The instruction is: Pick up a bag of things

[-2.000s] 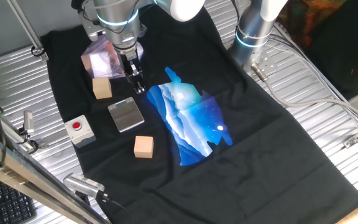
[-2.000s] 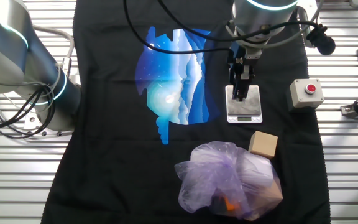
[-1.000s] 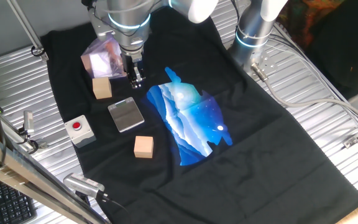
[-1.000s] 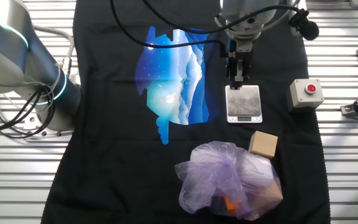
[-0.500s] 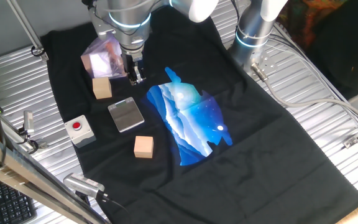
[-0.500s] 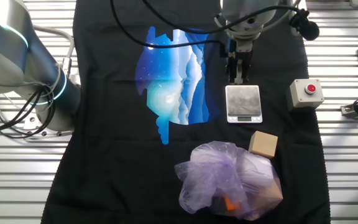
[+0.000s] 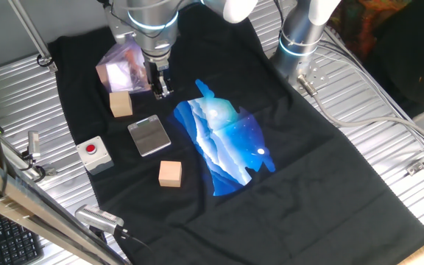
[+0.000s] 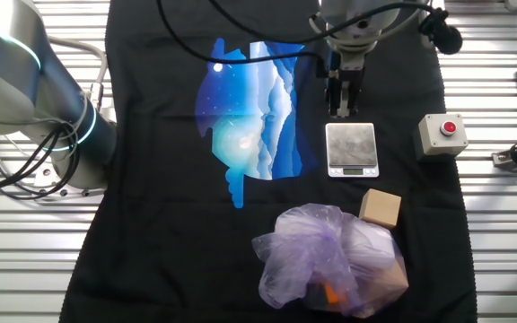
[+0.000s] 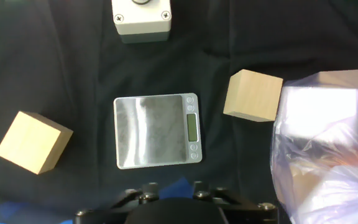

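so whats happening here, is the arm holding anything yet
Not yet. The arm's pincer hangs in the air with nothing in it, above the black cloth just beyond the small silver scale. The bag of things, a crinkly pale purple sack, sits untouched on the cloth with one wooden cube right against it. A second cube and a red button box lie nearby. Whether the pincer is open is hard to tell.

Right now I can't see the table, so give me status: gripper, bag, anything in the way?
Gripper empty, above the cloth. Bag untouched, on the cloth. Cube touching the bag.
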Controlling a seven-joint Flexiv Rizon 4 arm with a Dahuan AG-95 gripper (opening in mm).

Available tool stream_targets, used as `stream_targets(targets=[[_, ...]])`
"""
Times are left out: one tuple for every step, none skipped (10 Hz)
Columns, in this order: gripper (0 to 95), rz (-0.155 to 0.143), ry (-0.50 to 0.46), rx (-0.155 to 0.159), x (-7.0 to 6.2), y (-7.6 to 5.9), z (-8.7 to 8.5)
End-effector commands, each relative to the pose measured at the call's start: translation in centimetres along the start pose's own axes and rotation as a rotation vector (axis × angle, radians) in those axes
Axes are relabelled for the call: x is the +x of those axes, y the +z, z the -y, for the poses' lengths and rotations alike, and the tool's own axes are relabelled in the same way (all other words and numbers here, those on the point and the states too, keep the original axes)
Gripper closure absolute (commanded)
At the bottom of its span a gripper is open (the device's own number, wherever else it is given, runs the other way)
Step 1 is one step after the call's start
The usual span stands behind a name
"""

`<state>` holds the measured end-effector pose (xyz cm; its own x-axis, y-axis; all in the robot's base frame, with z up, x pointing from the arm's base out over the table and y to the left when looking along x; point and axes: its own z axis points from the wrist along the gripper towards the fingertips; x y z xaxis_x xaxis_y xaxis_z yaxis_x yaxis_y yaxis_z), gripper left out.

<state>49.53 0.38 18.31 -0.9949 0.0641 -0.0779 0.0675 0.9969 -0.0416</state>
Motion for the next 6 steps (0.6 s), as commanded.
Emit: stream_targets(targets=[[95.0, -0.004, -0.004, 0.003, -0.03, -0.02, -0.04], [95.0, -0.005, -0.011, 0.002, -0.07, -0.02, -0.05], [95.0, -0.006, -0.022, 0.003, -0.07, -0.02, -0.05], [95.0, -0.014, -0.031, 0.003, -0.07, -0.02, -0.05], [95.0, -0.022, -0.042, 0.004, -0.07, -0.02, -0.05], [95.0, -0.03, -0.047, 0.004, -0.07, -0.01, -0.07]])
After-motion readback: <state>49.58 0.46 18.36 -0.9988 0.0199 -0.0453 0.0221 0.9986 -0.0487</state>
